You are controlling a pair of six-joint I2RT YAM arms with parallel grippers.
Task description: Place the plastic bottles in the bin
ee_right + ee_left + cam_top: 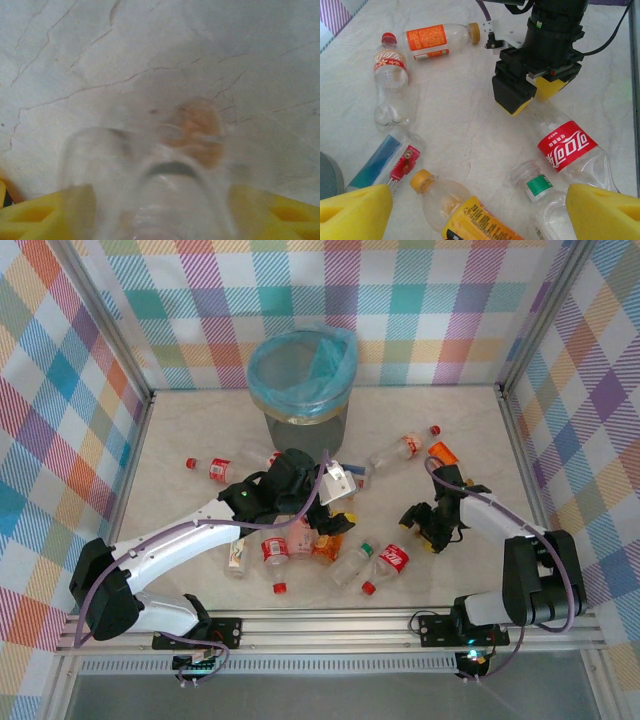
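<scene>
right jaws astride one end of the red-labelled bottle, bin far off to their left

the red-labelled bottle (567, 145) lies flat on the desk (465, 110). the right jaws stand over one end of it with a yellow pad on either side, so they cross its long axis rather than run along it. from there the bottle stretches toward the left arm's side and the near edge. in the right wrist view a clear, blurred bottle body sits between the pads. i cannot tell whether they are pinching it or only bracketing it, nor whether they have the neck or the base.

the bin (305, 428) stands at the far middle of the desk, beyond and to the left of the right jaws and well apart from them. the left arm (180, 535) has its wrist close to that line, so by my reading the carry needs to lift clear of it.

the left jaws are spread wide and hold nothing. they hang over a yellow-orange bottle (465, 212) lying at a slant, cap pointing away, with a green-labelled bottle (540, 186) just beside it. the right arm (510, 525) is plainly the nearer one for the red-labelled bottle.
</scene>
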